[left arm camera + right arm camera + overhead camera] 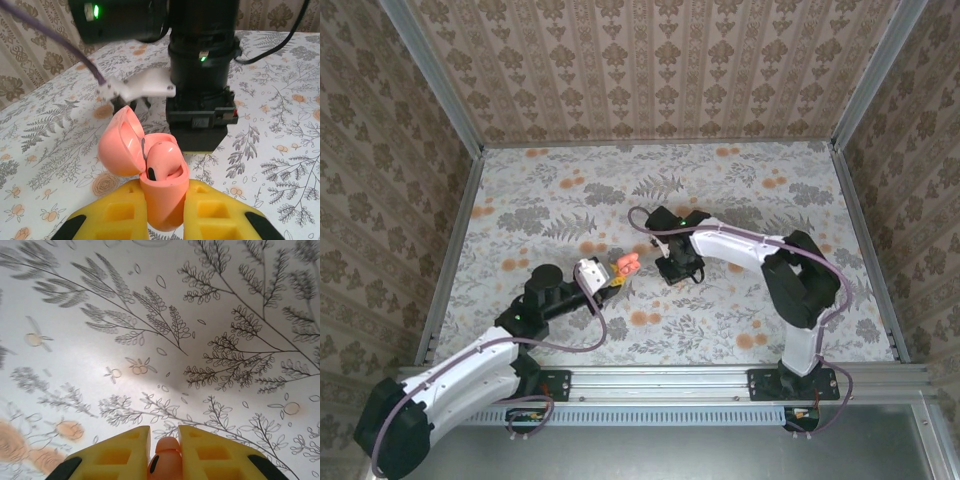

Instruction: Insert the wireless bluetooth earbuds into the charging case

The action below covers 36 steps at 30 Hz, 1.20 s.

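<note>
Left wrist view has a pink earbud [162, 159] seated in one socket of the pink charging case [162, 197], stem down and rounded head showing. The case's lid [119, 150] is swung open to the left. The left gripper [164, 212] has its yellow fingers [122, 212] clamped on the two sides of the case body, holding it upright.

A second earbud [166, 456], also pink, is pinched between the yellow fingers of the right gripper [165, 437]; the right wrist view shows it with its tip poking out between the pads, above the flowered table [150, 330].

From the top view the open case [628, 265] is about the middle of the table [740, 190], slightly nearer the near edge than the far one. The right gripper [677, 266] points down just to its right, close to the case but apart from it.
</note>
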{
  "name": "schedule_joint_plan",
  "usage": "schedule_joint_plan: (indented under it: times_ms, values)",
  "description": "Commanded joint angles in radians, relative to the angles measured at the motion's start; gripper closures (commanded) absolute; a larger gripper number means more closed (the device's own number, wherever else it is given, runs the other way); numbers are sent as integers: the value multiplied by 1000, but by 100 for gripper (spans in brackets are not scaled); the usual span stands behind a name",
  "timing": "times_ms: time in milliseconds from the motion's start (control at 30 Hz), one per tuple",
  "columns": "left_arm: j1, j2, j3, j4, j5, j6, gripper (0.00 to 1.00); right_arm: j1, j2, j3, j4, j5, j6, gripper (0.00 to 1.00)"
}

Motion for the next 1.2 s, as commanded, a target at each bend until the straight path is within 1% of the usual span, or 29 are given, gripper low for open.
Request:
schedule_joint_plan:
  times_ms: [0,233,467,600,800,900,1000,1167]
  values:
    - [-8,32,-17,97,32,-24,96,-2,-132,-57,109,-33,18,79]
    - [-7,112,-36,234,69,-84,96,-40,-345,-195,338,-175,-54,79]
    - [-7,161,-37,306,98,-115,96,-83,-501,-272,471,-313,-155,79]
    - [-8,181,-36,347,124,-131,96,-85,-564,-307,541,-376,-207,79]
    - [-6,217,-26,399,169,-156,96,-79,-588,-333,604,-490,-248,79]
    - [-6,236,-24,428,183,-172,96,-73,-591,-341,623,-521,-271,79]
    - [-6,242,-21,450,195,-187,96,-72,-589,-345,627,-533,-290,79]
    - [-6,238,-17,464,203,-200,96,-63,-574,-344,627,-517,-298,79]
